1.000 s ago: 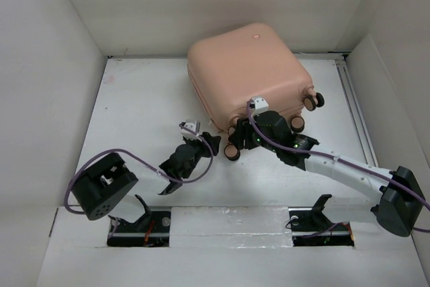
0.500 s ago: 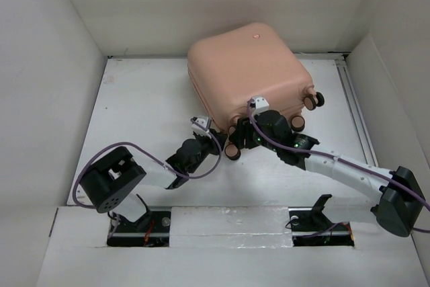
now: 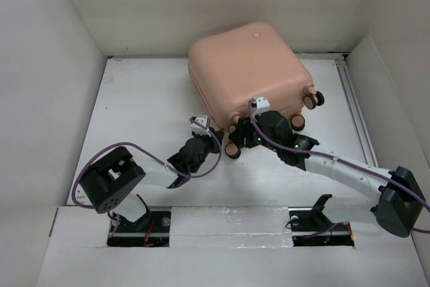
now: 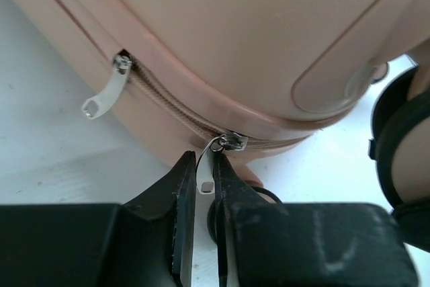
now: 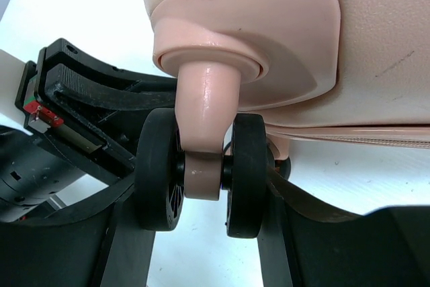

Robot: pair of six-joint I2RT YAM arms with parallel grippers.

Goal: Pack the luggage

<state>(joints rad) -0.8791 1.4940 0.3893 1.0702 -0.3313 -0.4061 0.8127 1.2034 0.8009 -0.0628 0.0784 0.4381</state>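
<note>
Reaching in, the left gripper (image 4: 201,167) has pinched the zipper pull (image 4: 207,178) on the suitcase (image 3: 245,72) at the far edge of the desk (image 3: 134,99). The right gripper (image 5: 201,236) clamps a wheel (image 5: 201,173). A crooked tug could slip the pull free.

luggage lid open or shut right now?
Shut: the luggage halves sit together, no lining showing. Left gripper pinches a zipper pull; zip fully closed, cannot tell.
</note>
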